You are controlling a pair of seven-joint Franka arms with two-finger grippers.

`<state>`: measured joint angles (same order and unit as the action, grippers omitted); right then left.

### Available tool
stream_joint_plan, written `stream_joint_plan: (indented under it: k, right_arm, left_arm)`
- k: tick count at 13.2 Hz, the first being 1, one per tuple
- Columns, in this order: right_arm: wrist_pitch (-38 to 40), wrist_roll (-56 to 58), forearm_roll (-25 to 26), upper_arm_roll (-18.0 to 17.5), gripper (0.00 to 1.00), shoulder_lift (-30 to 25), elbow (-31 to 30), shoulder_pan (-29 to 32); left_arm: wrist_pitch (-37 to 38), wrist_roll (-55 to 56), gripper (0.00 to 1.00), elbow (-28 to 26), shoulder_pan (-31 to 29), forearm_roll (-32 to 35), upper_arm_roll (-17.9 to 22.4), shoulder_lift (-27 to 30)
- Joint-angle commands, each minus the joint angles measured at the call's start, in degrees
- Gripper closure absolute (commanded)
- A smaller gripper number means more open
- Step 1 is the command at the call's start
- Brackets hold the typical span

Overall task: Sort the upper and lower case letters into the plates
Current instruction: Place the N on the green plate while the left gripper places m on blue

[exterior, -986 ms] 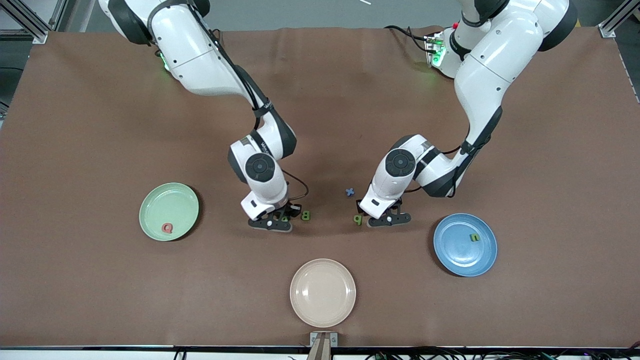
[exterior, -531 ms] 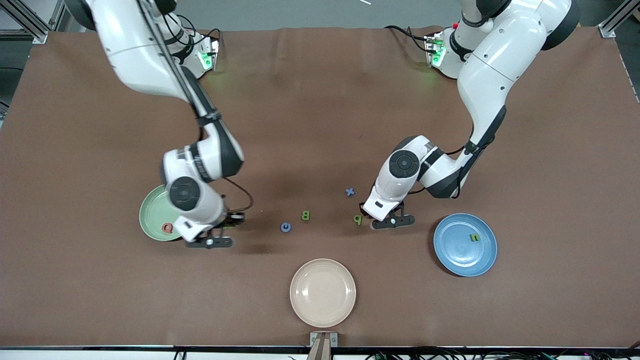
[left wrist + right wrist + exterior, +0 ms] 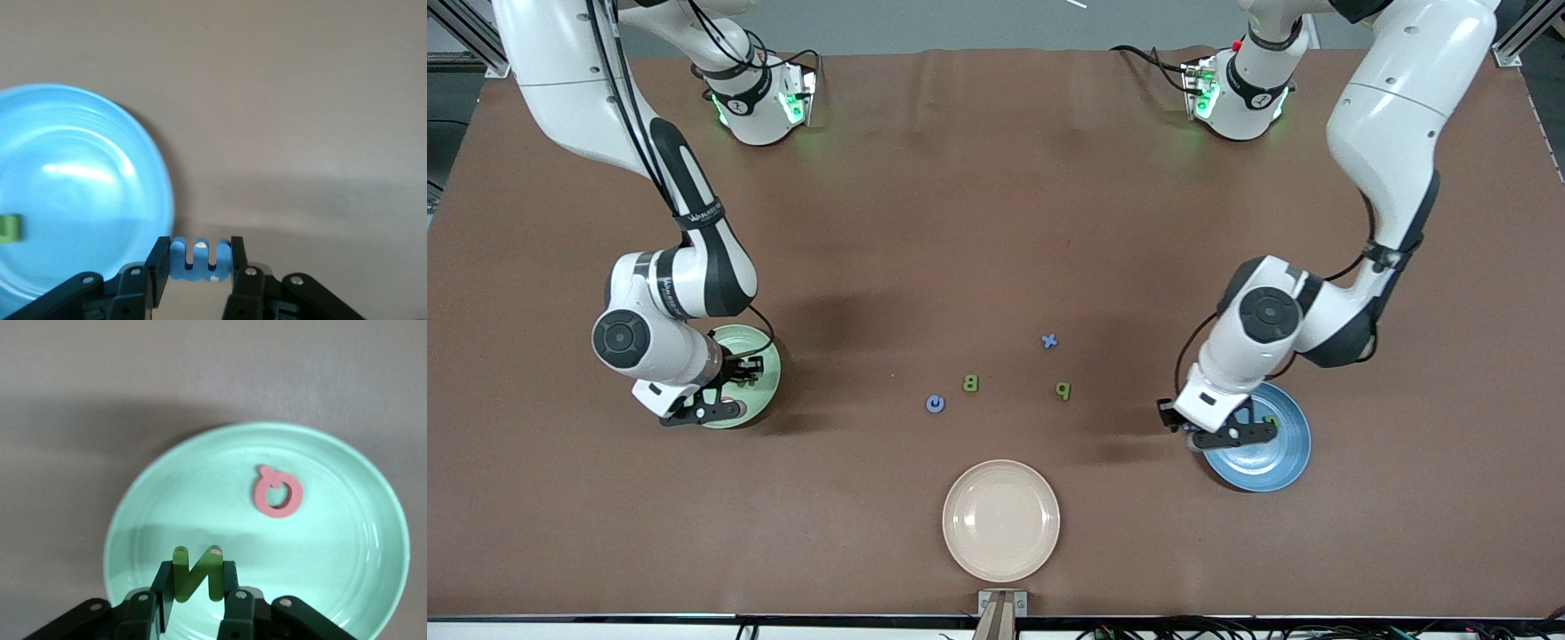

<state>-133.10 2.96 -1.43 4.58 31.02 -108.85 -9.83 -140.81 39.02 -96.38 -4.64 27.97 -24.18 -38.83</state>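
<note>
Over the pale mint green plate (image 3: 347, 540) my right gripper (image 3: 197, 577) is shut on a green letter N (image 3: 198, 572). A red Q (image 3: 278, 492) lies flat in that plate. My left gripper (image 3: 200, 250) is shut on a blue letter m (image 3: 200, 261) just outside the rim of the blue plate (image 3: 73, 200), where a green n (image 3: 10, 228) lies. In the front view the right gripper (image 3: 698, 411) hangs over the mint plate (image 3: 763, 360) and the left gripper (image 3: 1227, 436) over the blue plate's (image 3: 1272, 458) edge.
Loose letters lie mid-table: a blue x (image 3: 1049, 340), a green p (image 3: 1063, 389), a green B (image 3: 970, 383) and a blue round letter (image 3: 935, 404). A cream-beige plate (image 3: 1001, 520) sits nearest the front camera.
The right arm swung from mid-table to the mint plate with the green N. The left arm went from beside the p to the blue plate's rim with the blue m.
</note>
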Motion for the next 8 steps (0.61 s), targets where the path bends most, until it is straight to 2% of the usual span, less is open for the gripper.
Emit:
stream_joint_plan:
  k: [1,3,4,5,6,7,8]
  right_arm:
    - [-4.87,0.65,0.2,-1.24,0.01,-2.11,-5.48,1.39]
    - [-2.19,2.13,0.2,-1.24,0.0,-2.46,-3.57,1.48]
    - [3.75,2.23,0.11,-1.24,0.0,-2.63,0.1,1.48]
    - [11.82,1.53,-0.5,-1.32,0.0,-2.55,5.62,1.22]
    - [15.29,0.39,-3.64,-1.41,0.0,-2.55,8.8,0.6]
    - [15.24,-2.49,-8.54,-1.41,0.0,-2.46,9.62,-0.88]
    - [14.19,-6.95,-11.55,-1.33,0.0,-2.29,9.97,-4.03]
  left_arm:
    - [5.35,-5.16,0.93,-0.74,-2.47,0.94,-0.35,2.18]
    - [5.72,-7.11,0.84,-1.35,-4.67,0.94,-0.35,1.92]
    - [5.72,-7.29,0.77,-1.53,-4.94,0.94,-0.26,1.57]
    - [5.72,-6.77,0.58,-1.62,-5.03,0.94,-0.26,1.13]
    - [5.72,-5.81,0.25,-1.71,-4.86,0.77,-0.26,1.04]
    - [5.72,-4.93,0.0,-1.79,-4.85,0.68,-0.34,1.39]
    - [5.72,-3.79,0.0,-1.79,-4.42,0.68,-0.52,1.65]
